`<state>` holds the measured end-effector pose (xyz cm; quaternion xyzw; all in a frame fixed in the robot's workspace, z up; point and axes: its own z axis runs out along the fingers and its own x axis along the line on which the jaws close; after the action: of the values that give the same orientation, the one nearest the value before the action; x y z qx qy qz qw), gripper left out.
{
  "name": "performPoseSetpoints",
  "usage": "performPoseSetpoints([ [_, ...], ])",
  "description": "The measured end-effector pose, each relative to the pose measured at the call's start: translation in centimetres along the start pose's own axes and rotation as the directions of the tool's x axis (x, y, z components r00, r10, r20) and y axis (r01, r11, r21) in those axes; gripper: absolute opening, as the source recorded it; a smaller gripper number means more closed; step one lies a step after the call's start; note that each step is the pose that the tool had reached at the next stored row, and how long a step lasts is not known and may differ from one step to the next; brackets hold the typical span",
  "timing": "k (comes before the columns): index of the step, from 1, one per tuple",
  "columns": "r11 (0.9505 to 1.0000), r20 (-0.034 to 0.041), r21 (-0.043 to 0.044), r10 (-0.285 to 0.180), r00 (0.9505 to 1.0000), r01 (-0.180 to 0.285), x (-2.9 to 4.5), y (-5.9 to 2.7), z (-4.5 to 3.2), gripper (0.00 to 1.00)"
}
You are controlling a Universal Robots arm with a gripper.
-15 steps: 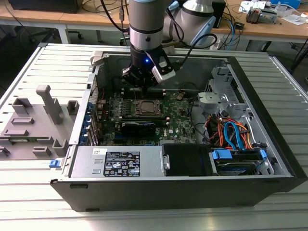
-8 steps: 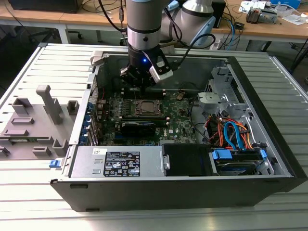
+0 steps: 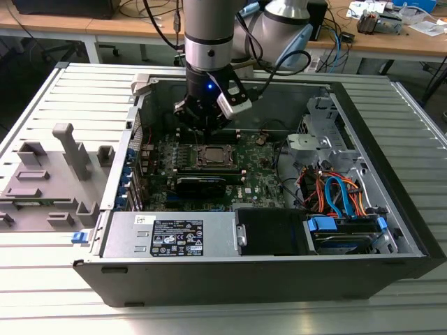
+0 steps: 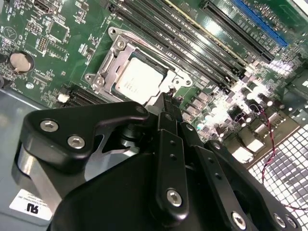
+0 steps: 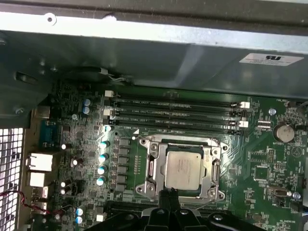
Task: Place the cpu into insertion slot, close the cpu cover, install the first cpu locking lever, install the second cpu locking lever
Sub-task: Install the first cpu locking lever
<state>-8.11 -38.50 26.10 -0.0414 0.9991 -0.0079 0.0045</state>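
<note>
Silvery square cpu (image 5: 183, 169) sits under the framed cpu cover (image 5: 153, 168); the black gripper (image 5: 169, 193) hovers pinched together, touching nothing.

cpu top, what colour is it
Silvery-grey metal, with faint print. The cpu shows best in the first wrist view, seated inside the cpu cover.

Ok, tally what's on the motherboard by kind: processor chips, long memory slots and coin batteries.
cpu: 1
memory slots: 8
coin battery: 1
Total: 10
</note>
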Motion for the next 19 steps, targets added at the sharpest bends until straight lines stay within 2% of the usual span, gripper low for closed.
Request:
performPoseSetpoints([
  [1, 1.0000, -0.0004, 0.0002, 0.000, 1.0000, 0.000, 0.01, 0.00, 0.00, 0.11],
  [2, 1.0000, -0.0075, -0.0004, 0.000, 1.0000, 0.000, 0.00, 0.01, 0.02, 0.11],
  [3, 1.0000, -0.0195, -0.0009, 0.000, 0.9998, 0.000, 0.01, 0.01, 0.05, 0.11],
  [4, 1.0000, -0.0352, -0.0009, 0.000, 0.9994, 0.000, 0.00, 0.01, 0.08, 0.11],
  [5, 1.0000, -0.0462, -0.0014, -0.001, 0.9989, 0.001, 0.00, 0.01, 0.11, 0.11],
  [6, 1.0000, -0.0486, -0.0012, -0.001, 0.9988, 0.000, 0.01, 0.01, 0.10, 0.11],
  [19, 1.0000, -0.0485, -0.0017, -0.001, 0.9988, 0.001, 0.04, 0.01, -0.04, 0.11],
])
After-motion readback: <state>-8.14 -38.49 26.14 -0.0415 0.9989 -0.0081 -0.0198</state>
